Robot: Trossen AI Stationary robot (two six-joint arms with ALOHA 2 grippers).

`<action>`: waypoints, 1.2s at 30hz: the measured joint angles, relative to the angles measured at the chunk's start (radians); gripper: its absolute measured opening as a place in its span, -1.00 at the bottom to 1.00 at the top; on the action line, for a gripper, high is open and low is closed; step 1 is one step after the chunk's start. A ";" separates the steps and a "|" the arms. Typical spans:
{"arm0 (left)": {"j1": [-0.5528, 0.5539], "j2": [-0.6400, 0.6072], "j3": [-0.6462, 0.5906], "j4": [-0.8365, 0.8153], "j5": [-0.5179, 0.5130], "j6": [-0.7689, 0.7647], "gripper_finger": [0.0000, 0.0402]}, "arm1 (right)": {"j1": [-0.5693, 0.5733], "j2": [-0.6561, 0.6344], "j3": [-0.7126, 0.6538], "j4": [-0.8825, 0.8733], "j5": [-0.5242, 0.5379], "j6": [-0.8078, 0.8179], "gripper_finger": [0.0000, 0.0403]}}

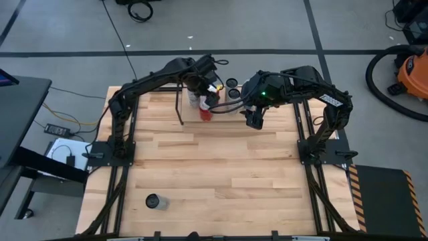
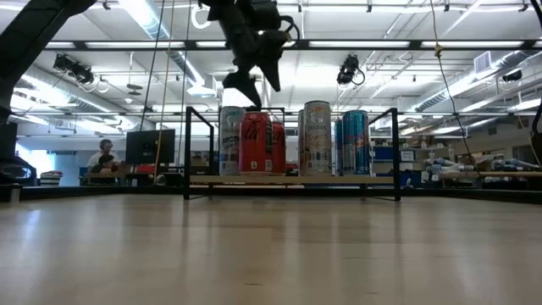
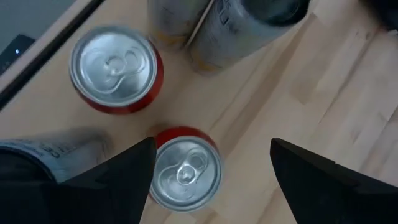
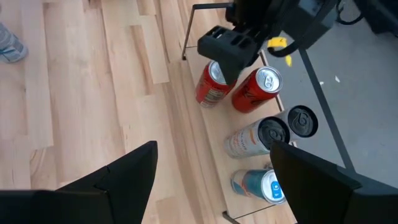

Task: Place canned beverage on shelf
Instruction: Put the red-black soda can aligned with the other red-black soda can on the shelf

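With the left claw (image 3: 211, 171) hanging released straight above an upright red can (image 3: 185, 173) on the shelf (image 2: 292, 180), long axis vertical, that arm is nearer, while the right claw (image 4: 211, 177) waits spread, apparently empty, and a spare can (image 1: 153, 201) sits well apart on the worktop (image 1: 221, 174).

Workshop hall with grey floor (image 1: 267, 27)

Dark lines cross the floor; an orange vacuum (image 1: 411, 73) stands far right. Ceiling strip lights (image 2: 161, 21) glow over a person at a monitor (image 2: 155, 146), far left; benches (image 2: 483, 176) far right.
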 joint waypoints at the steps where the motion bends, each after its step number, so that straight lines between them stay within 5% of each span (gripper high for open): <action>1: -0.002 0.000 0.011 -0.006 -0.002 0.000 0.57 | 0.000 0.000 0.000 0.000 0.000 0.000 0.59; 17: -0.015 -0.007 0.327 -0.271 -0.007 0.142 0.57 | -0.008 0.008 -0.131 0.079 -0.055 -0.027 0.59; 24: -0.014 -0.087 0.310 -0.312 -0.016 0.196 0.57 | -0.035 0.010 -0.212 0.233 -0.057 -0.059 0.59; 30: -0.009 -0.150 0.309 -0.322 -0.019 0.196 0.57 | -0.045 0.011 -0.229 0.406 -0.251 -0.149 0.62; 36: -0.010 -0.199 0.309 -0.323 -0.018 0.193 0.57 | -0.050 0.011 -0.229 0.519 -0.248 -0.240 0.73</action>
